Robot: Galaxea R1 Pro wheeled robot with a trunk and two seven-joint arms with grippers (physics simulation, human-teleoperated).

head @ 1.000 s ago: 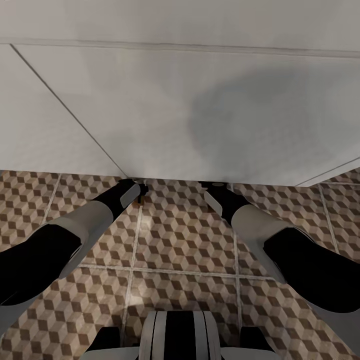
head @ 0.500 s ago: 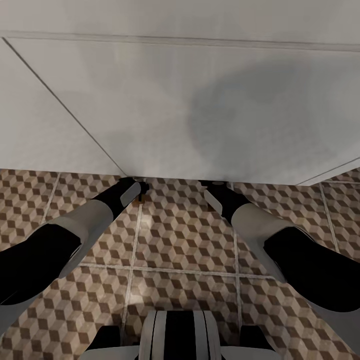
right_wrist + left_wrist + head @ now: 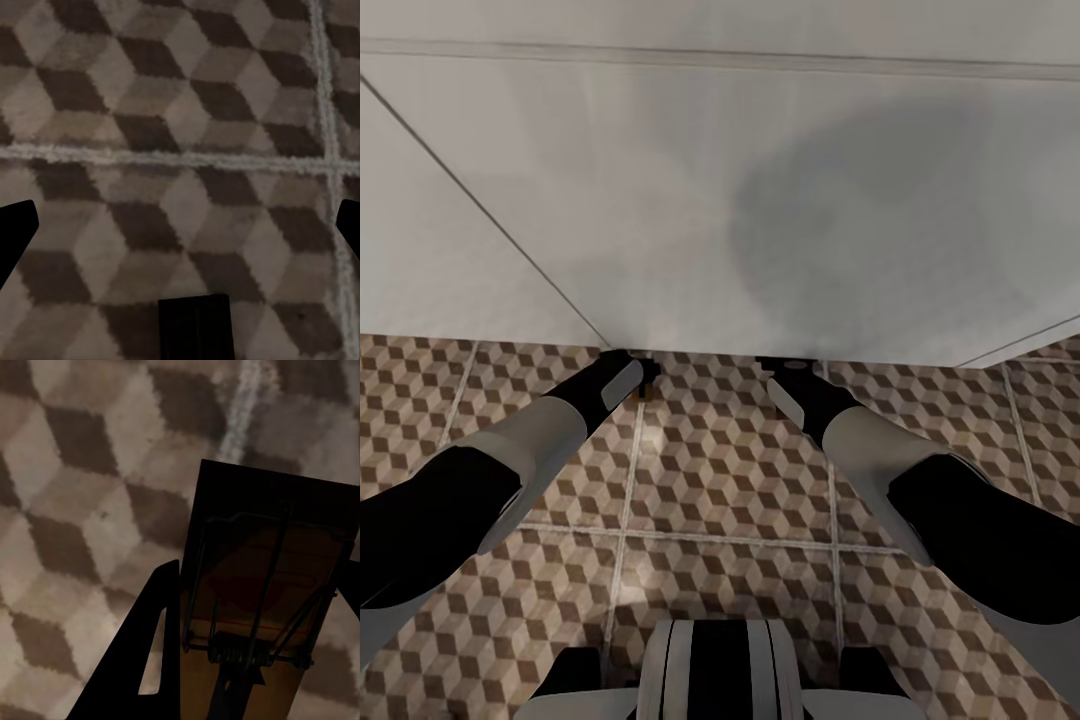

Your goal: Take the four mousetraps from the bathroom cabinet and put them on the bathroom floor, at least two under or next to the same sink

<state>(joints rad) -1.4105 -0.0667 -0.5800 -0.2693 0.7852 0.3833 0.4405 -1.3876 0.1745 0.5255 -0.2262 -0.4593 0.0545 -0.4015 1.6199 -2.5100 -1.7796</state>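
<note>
Head view shifted slightly against the two earlier frames: white underside of the sink (image 3: 760, 200) now slightly higher in frame, its front edge a little farther above both arms, consistent with a small shift or tilt of camera and trunk rather than any move of the fixtures. Both arms in the same pose as before, extended low over the bathroom floor (image 3: 720, 470) toward the shadowed strip beneath the sink. Left gripper (image 3: 643, 378) closed on a mousetrap (image 3: 262, 607), dark wooden slab with wire bar and spring, held between the dark fingers (image 3: 142, 660) just above the cube-patterned tiles, near a pale grout line. Right gripper (image 3: 785, 368) wide open and empty, fingertips far apart at the margins of the right wrist view, a dark mousetrap on the tiles between. Probable step: carrying the held mousetrap to the floor edge directly below the sink for release. One mousetrap visible resting on the floor below the right gripper; count already placed not determinable.
</note>
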